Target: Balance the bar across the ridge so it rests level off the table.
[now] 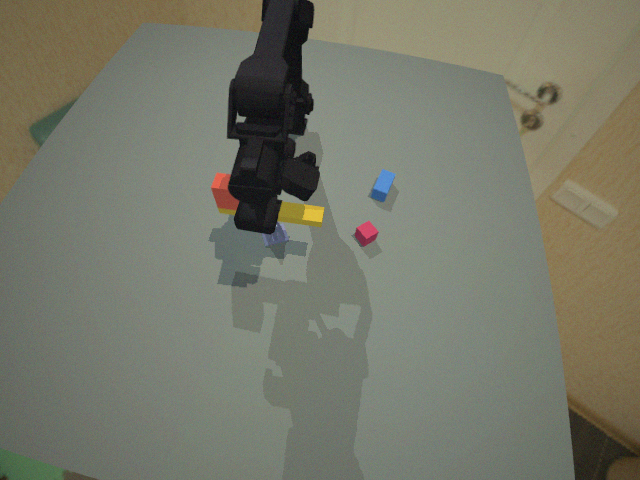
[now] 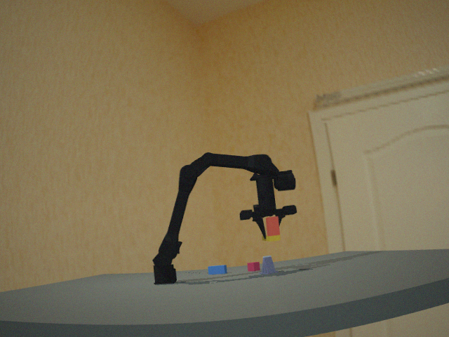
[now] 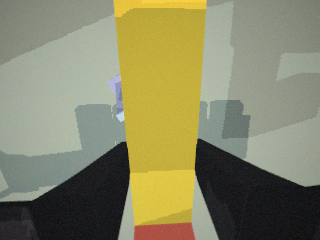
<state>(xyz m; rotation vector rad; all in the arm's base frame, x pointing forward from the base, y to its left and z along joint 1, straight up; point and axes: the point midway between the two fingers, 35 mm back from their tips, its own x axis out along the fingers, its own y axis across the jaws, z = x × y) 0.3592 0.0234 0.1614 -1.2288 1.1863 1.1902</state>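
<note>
My gripper (image 2: 272,236) (image 3: 161,148) is shut on the yellow bar (image 1: 300,212) (image 2: 272,238) (image 3: 162,90), with one finger on each side. A red block (image 1: 222,193) (image 2: 272,225) (image 3: 165,232) sits on one end of the bar, at the left in the top view. The bar is in the air, with a visible gap above the ridge in the exterior view. The purple ridge (image 1: 275,235) (image 2: 268,265) (image 3: 118,94) stands on the table. In the wrist view the bar hides most of it, and its visible part lies left of the bar. The fingertips are hidden in the top view.
A magenta cube (image 1: 366,234) (image 2: 252,266) and a blue block (image 1: 383,185) (image 2: 217,269) lie on the table (image 1: 444,335) (image 2: 217,300), both to the right of the ridge in the top view. The arm's shadow falls around the ridge.
</note>
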